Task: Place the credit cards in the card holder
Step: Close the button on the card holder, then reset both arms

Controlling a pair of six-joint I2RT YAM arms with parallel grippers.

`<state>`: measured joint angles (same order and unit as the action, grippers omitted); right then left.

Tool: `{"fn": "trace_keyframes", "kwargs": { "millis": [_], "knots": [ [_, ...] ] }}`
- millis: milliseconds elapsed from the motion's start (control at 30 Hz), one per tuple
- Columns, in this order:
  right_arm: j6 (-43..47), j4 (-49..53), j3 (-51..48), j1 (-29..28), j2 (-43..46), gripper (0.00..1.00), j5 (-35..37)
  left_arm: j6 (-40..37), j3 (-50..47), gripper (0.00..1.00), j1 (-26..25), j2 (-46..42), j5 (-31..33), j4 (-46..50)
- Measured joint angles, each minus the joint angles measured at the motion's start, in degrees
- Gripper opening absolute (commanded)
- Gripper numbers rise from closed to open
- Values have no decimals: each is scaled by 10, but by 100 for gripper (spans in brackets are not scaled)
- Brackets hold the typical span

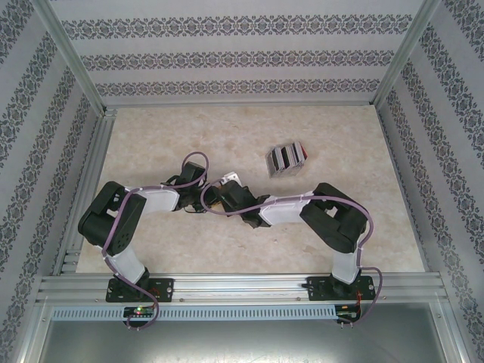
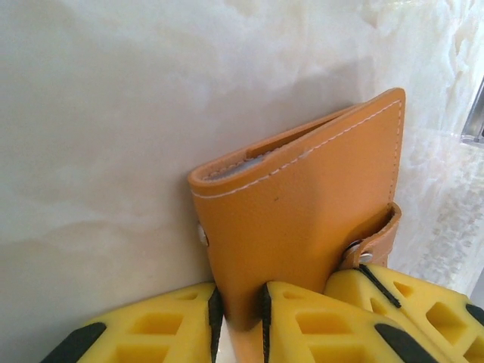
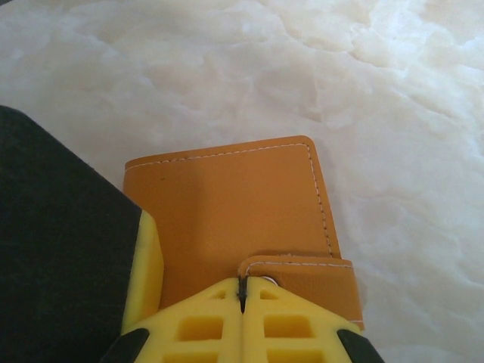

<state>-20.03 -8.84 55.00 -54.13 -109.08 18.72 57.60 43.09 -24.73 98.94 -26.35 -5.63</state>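
My left end effector (image 2: pixel 240 314) is nearly closed on the card holder (image 2: pixel 302 219). Its two yellow fingers pinch one edge of the folded orange leather, one on each face. The holder is folded shut, though the far edge gapes a little and shows a sliver of pale lining.

My right end effector (image 3: pixel 242 291) is at the same holder, just beside my left one. Its fingers are pressed flat together with no gap, their tips against the snap tab (image 3: pixel 302 274) that wraps round the holder's edge. I cannot tell whether any of the tab is caught between them.

The holder sits over the pale marbled desk (image 2: pixel 91 113), roughly midway between my two arms. I cannot tell whether it touches the surface.

The credit cards (image 1: pixel 286 159) stand in a clear rack on the desk, well apart from the holder — farther from my bases than it is, and off toward my right.
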Motion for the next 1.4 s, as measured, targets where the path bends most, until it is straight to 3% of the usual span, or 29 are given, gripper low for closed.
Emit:
{"fn": "trace_keyframes", "kwargs": {
  "millis": [167, 233, 333, 500, 700, 733, 933, 1033, 1100, 1233, 1400],
  "knots": [
    [-2, 15, 4, 4, 6, 12, -11, -2, -6, 27, 1, -6, -2, -10],
    [-8, 29, 4, 12, 17, 31, -26, -12, -5, 31, 0, -11, 1, -7],
    [-11, 78, 13, 32, 33, 39, -45, -32, 9, 35, -6, -15, 18, 19],
    [10, 168, 49, 45, 39, 42, -88, -74, 52, 40, -3, -36, 76, 96],
    [53, 269, 71, 81, 87, 45, -150, -129, 120, 51, 30, -128, 164, 160],
    [58, 281, 71, 96, 110, 46, -157, -138, 124, 55, 36, -148, 178, 165],
    [88, 278, 50, 209, 292, 61, -165, -188, 111, 59, 100, -236, 247, 186],
    [97, 246, 1, 284, 387, 69, -167, -216, 97, 78, 127, -266, 299, 199],
    [95, 219, -46, 347, 438, 72, -172, -236, 86, 82, 139, -283, 341, 207],
    [79, 150, -144, 464, 481, 80, -144, -271, 66, 85, 179, -292, 392, 207],
    [96, 41, -267, 493, 482, 86, -76, -316, -11, 87, 239, -298, 402, 135]
  ]
}}
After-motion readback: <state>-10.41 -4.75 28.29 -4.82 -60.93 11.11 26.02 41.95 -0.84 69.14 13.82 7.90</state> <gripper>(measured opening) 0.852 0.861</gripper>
